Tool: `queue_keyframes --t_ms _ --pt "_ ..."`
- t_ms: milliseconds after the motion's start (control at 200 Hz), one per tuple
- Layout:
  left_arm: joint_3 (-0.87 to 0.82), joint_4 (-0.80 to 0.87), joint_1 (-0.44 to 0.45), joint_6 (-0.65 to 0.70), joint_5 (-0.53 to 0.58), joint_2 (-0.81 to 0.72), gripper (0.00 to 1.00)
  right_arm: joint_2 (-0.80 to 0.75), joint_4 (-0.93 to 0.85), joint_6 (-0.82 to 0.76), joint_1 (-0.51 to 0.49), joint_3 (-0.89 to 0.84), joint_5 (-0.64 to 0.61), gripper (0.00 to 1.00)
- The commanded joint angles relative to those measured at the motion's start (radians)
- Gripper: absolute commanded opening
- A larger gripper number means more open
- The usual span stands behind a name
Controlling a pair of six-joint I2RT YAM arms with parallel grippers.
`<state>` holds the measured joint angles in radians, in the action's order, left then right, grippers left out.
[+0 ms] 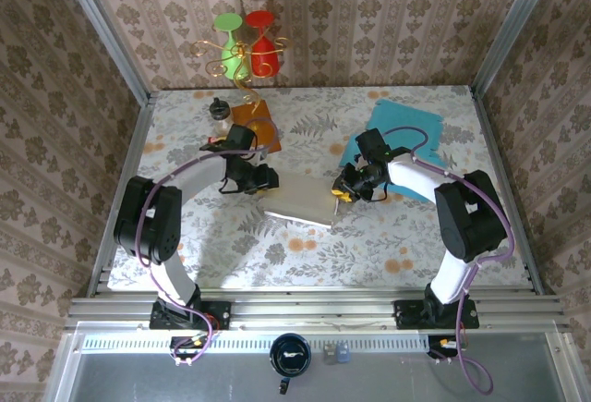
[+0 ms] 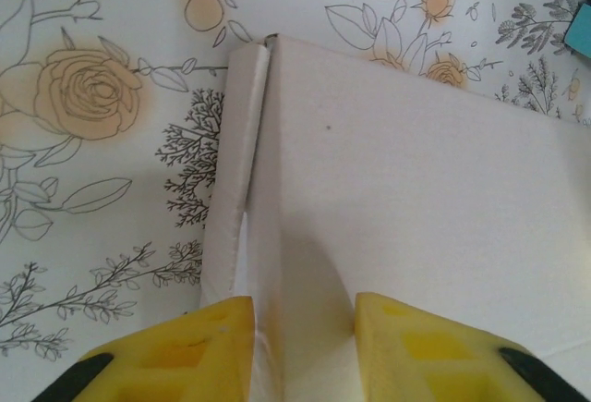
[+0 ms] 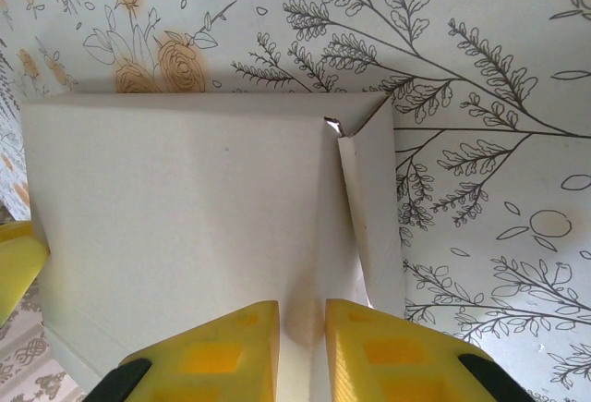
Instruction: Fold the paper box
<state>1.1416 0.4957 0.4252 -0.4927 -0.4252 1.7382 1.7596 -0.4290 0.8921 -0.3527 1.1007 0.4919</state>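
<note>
Item: paper box [image 1: 300,203], white card, folded up into a shallow box on the floral table [image 1: 305,254], midway between the two arms.
Left end of box: a narrow side flap [image 2: 235,162] is creased along the main panel [image 2: 416,189] and stands up beside it as the end wall.
Right end of box: a matching flap [image 3: 369,208] is partly turned, with a small corner tab sticking up where it meets the panel [image 3: 185,199].
Left gripper [image 2: 305,347]: yellow fingers stand part-way apart, straddling the crease at the box's left end. The gap is wider than the card between them, so no pinch can be read.
Right gripper [image 3: 300,347]: fingers are drawn narrow, nipping a raised fold of card at the box's right end.
Done, by judgement: walls are up at both ends and the box is held in place.
Left, by judgement: corners are not tucked, and the lid is not fully closed. The task reads as late.
Other stock: teal card [image 1: 402,134] and orange sheet [image 1: 254,117] at the far side, well apart from the box.
</note>
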Motion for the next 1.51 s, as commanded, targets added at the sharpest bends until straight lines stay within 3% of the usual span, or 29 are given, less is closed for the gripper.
queue_keyframes --t_ms 0,320,445,615,710,895,1235,1500 --pt "-0.03 -0.027 0.005 -0.02 0.009 0.002 0.28 0.02 -0.017 -0.01 -0.007 0.027 -0.023 0.22" --pt "-0.078 -0.051 0.01 -0.043 0.027 -0.017 0.21 0.016 -0.031 -0.023 -0.006 0.03 -0.022 0.23" --pt "-0.092 -0.054 0.009 -0.045 0.036 -0.025 0.21 -0.015 -0.062 -0.046 -0.007 0.036 -0.039 0.31" --pt "-0.1 -0.054 0.012 -0.047 0.042 -0.036 0.21 -0.063 -0.057 -0.071 -0.005 -0.008 -0.042 0.52" --pt "-0.102 -0.054 0.012 -0.047 0.043 -0.038 0.21 -0.06 -0.033 -0.069 -0.007 -0.041 -0.016 0.55" --pt "-0.102 -0.055 0.014 -0.051 0.045 -0.036 0.21 -0.032 -0.008 -0.063 -0.027 -0.066 0.019 0.54" --pt "-0.106 -0.049 0.02 -0.053 0.047 -0.044 0.23 0.018 0.014 -0.06 -0.044 -0.073 0.015 0.4" --pt "-0.098 0.002 0.025 -0.049 0.088 -0.094 0.34 0.034 -0.014 -0.076 -0.043 -0.079 -0.016 0.34"
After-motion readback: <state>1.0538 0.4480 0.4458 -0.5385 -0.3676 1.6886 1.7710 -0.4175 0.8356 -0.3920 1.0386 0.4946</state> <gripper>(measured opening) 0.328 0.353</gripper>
